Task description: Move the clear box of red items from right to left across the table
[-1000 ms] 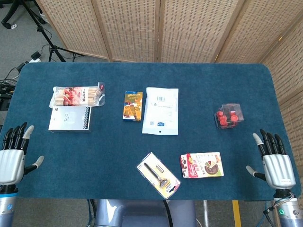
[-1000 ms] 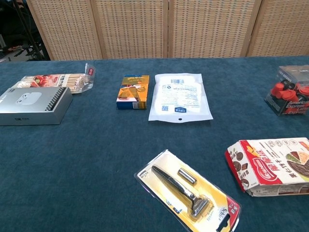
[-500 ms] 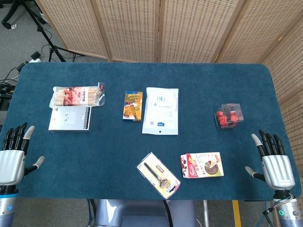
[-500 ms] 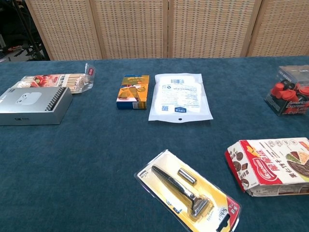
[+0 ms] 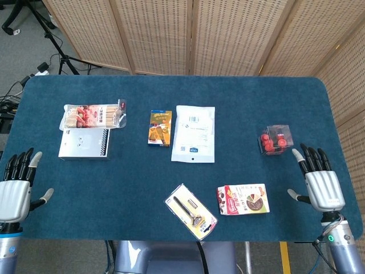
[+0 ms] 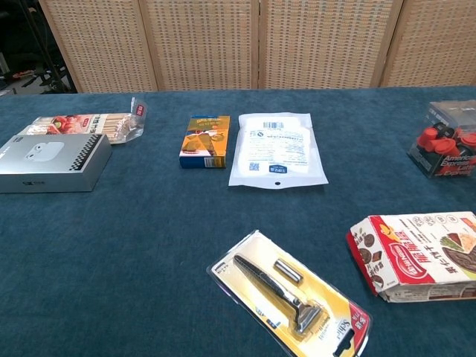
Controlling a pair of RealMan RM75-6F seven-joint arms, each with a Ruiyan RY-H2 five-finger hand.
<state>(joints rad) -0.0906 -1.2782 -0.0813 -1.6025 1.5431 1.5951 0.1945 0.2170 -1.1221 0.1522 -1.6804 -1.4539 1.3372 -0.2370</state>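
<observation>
The clear box of red items point(image 5: 276, 140) point(image 6: 448, 148) stands on the right part of the blue table point(image 5: 239, 108), upright and untouched. My right hand point(image 5: 318, 182) hovers at the table's right front edge, a little nearer and to the right of the box, fingers spread and holding nothing. At the left front corner my left hand point(image 5: 15, 188) is also spread and empty. Neither hand shows in the chest view.
A chocolate snack box point(image 5: 243, 199) lies in front of the clear box, a packaged razor point(image 5: 191, 210) beside it. At mid-table lie a white pouch point(image 5: 194, 133) and an orange box point(image 5: 161, 127). On the left sit a silver box point(image 5: 84, 143) and a stick packet point(image 5: 94, 116).
My right hand has moved forward and slightly left over the table edge, toward the clear box. The left hand and all objects have stayed put.
</observation>
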